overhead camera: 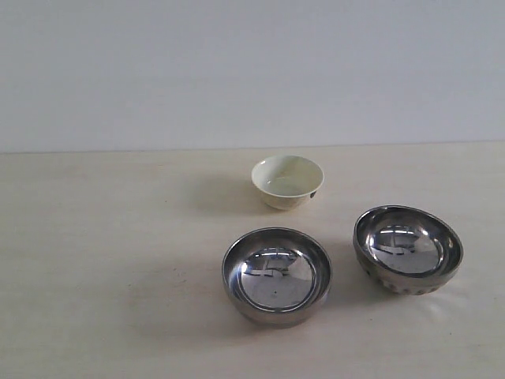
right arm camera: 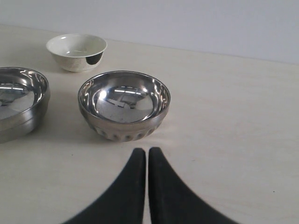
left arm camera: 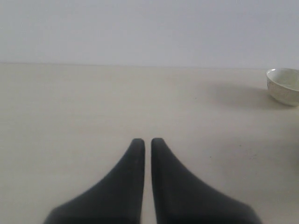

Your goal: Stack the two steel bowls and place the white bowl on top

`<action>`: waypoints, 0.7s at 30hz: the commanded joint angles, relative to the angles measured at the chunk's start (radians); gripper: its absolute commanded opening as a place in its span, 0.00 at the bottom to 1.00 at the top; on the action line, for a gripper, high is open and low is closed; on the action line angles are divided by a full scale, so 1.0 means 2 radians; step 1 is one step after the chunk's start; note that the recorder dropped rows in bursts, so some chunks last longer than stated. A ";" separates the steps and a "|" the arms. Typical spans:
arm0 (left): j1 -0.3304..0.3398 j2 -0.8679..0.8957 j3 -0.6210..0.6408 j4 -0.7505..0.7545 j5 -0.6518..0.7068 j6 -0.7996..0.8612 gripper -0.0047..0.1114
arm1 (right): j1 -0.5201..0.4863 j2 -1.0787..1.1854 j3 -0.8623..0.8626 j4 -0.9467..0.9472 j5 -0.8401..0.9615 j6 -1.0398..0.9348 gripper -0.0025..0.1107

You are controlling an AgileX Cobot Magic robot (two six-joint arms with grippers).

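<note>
Nothing stacked yet: smooth steel bowl [overhead camera: 276, 275] upright on surface [overhead camera: 95, 276]; dimpled steel bowl [overhead camera: 407, 249] at its 3 o'clock, white bowl [overhead camera: 287, 181] at 12, all apart. Pinched closed, empty: left gripper [left arm camera: 147, 142], right gripper [right arm camera: 147, 151]; latter faces dimpled steel bowl, likely first pick.

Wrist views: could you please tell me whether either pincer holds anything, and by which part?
Nothing is held: the left pincer and the right pincer are both shut on nothing.

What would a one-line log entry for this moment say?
stack: none yet | smooth steel bowl, dimpled steel bowl, white bowl: apart on table | left gripper: shut, empty | right gripper: shut, empty
</note>
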 commanded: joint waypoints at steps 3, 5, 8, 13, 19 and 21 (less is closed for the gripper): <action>0.001 -0.001 0.002 -0.003 0.003 -0.003 0.08 | -0.004 -0.003 0.000 -0.004 -0.002 -0.020 0.02; 0.001 -0.001 0.002 -0.003 0.003 -0.003 0.08 | -0.004 -0.003 0.000 -0.003 -0.002 -0.019 0.02; 0.001 -0.001 0.002 -0.003 0.003 -0.003 0.08 | -0.004 -0.003 0.000 -0.004 -0.002 -0.029 0.02; 0.001 -0.001 0.002 -0.003 0.003 -0.003 0.08 | -0.004 -0.003 0.000 -0.003 -0.016 -0.031 0.02; 0.001 -0.001 0.002 -0.003 0.003 -0.003 0.08 | -0.004 -0.003 0.000 -0.009 -0.059 -0.055 0.02; 0.001 -0.001 0.002 -0.003 0.003 -0.003 0.08 | -0.004 -0.003 0.000 -0.008 -0.118 -0.050 0.02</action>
